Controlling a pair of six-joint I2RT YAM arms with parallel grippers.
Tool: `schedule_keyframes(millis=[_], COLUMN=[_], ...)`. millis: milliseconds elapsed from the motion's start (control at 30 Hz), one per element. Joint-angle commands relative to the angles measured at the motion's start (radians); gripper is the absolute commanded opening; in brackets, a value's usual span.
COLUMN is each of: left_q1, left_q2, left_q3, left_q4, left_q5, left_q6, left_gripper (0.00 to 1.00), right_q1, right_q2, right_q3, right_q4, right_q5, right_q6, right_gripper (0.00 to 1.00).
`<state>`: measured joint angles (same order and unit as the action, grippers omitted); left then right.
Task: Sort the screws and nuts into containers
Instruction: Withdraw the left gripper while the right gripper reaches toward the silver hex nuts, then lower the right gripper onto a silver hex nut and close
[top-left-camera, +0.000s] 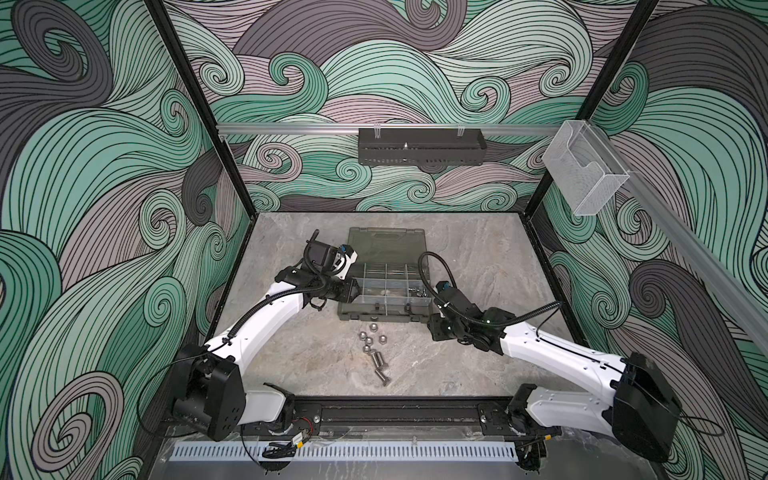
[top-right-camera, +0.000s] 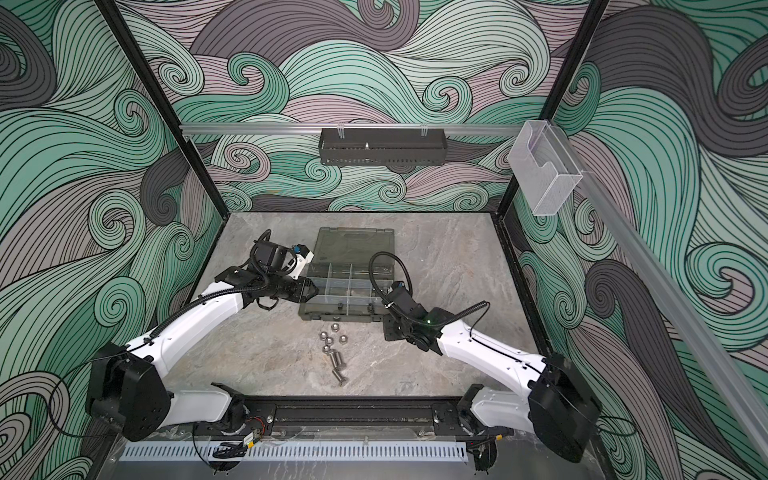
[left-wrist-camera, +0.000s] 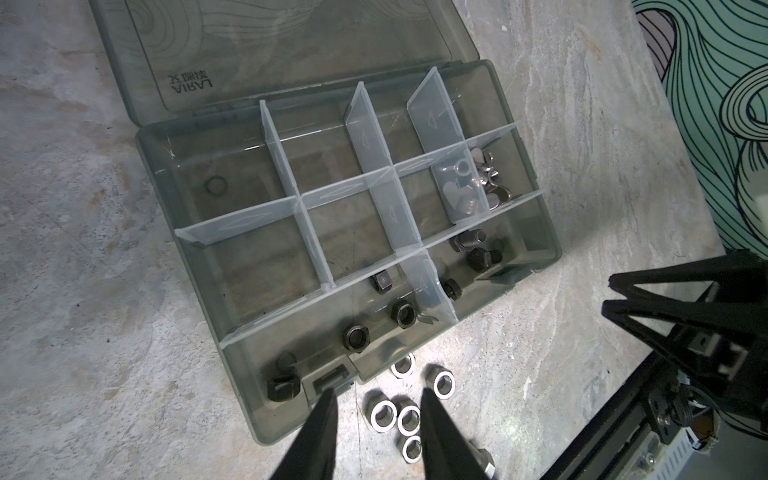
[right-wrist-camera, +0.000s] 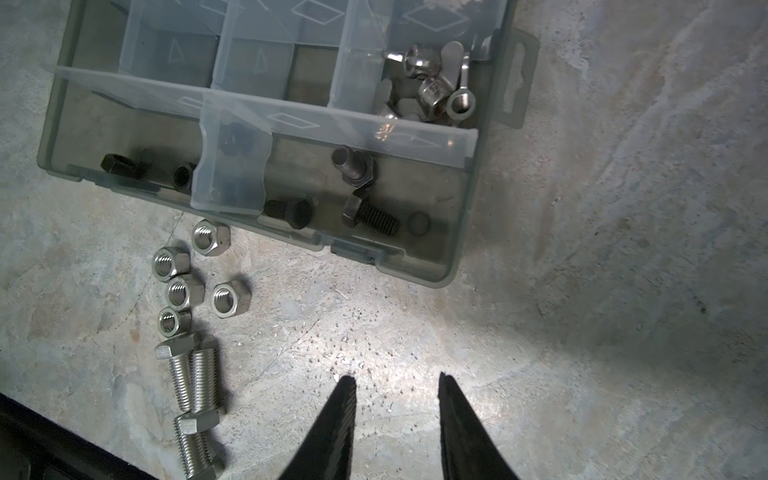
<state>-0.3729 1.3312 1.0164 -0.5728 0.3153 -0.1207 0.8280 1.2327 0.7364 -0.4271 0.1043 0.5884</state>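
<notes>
You have 5 silver nuts (right-wrist-camera: 230, 298) and 3 silver screws (right-wrist-camera: 203, 382) loose on the table (right-wrist-camera: 582, 291), plus 1 open organiser case (left-wrist-camera: 249, 270) holding 3 black screws (right-wrist-camera: 370, 216), at least 4 black nuts (left-wrist-camera: 356, 338), and a heap of silver wing nuts (right-wrist-camera: 436, 89) too tangled to count.

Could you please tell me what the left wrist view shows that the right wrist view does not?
Only the left wrist view: the open lid of the case and the right tool. Only the right wrist view: three silver screws whole on the table. Both: five loose silver nuts, plus black screws and wing nuts inside the case.
</notes>
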Motion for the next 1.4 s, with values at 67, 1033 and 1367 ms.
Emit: schedule_keyframes(millis=[67, 1033, 1367], left_q1=[0.012, 0.102, 0.113], left_q2=[-0.012, -0.041, -0.024], left_q3=[-0.004, -0.009, -0.009], left_q4=[0.008, 0.028, 0.032], left_q5=[0.011, -0.001, 0.014], left_q6=[-0.011, -0.062, -0.072], left_gripper=[0.37, 0.38, 0.38], right_q1=[0.03, 0.218, 0.23], right_q2=[0.035, 0.483, 0.569], right_q3=[0.01, 0.342, 0.398], right_q4=[0.062, 0.073, 0.006], right_q5=[0.01, -0.027, -0.02], right_q6=[0.022, -0.052, -0.046], right_gripper=[0.35, 0.36, 0.39])
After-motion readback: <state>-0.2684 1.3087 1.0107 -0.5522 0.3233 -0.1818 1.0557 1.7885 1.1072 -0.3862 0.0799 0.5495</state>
